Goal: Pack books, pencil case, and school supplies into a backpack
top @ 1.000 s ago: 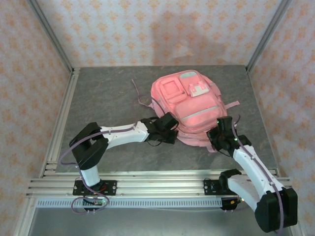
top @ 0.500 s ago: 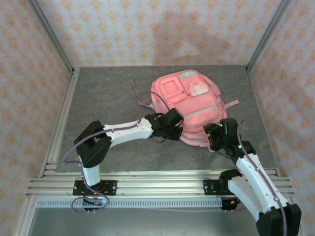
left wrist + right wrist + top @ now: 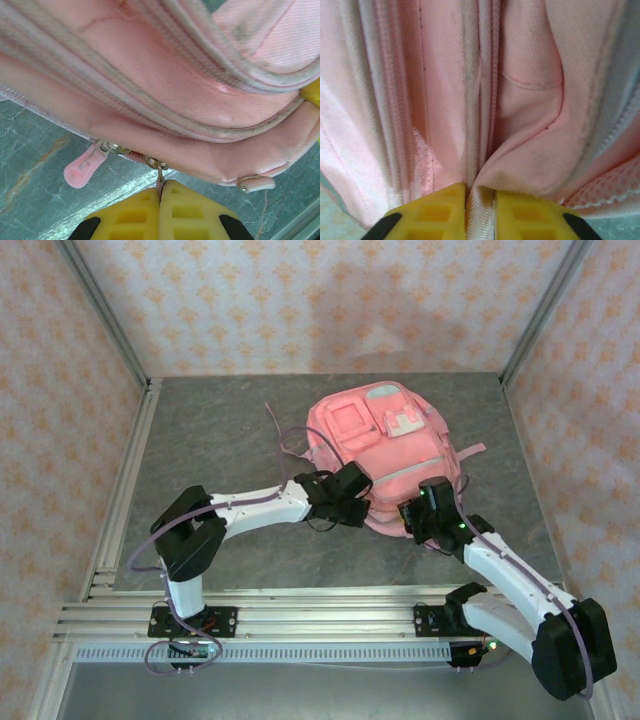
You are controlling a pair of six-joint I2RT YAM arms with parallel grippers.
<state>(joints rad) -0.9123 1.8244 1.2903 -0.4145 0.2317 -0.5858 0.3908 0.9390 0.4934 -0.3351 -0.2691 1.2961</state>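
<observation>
Two grippers work the near edge of the pink backpack (image 3: 385, 440), which lies mid-table (image 3: 220, 440). Left gripper (image 3: 160, 192) is pinched tight on a zipper pull (image 3: 160, 176); right gripper (image 3: 480, 195) nips a backpack fabric fold. A loose zipper tab (image 3: 80, 169) dangles beside.

The backpack (image 3: 385, 455) is pink woven cloth, twill-grained and faintly sheeny, with open mesh at one edge. Its zip pull (image 3: 82, 167) is matt, rubbery pink plastic on shiny metal rings (image 3: 151, 161). The fingers (image 3: 132, 215) are matt yellow moulded plastic, and the table (image 3: 220, 440) is mottled grey and stone-like.
</observation>
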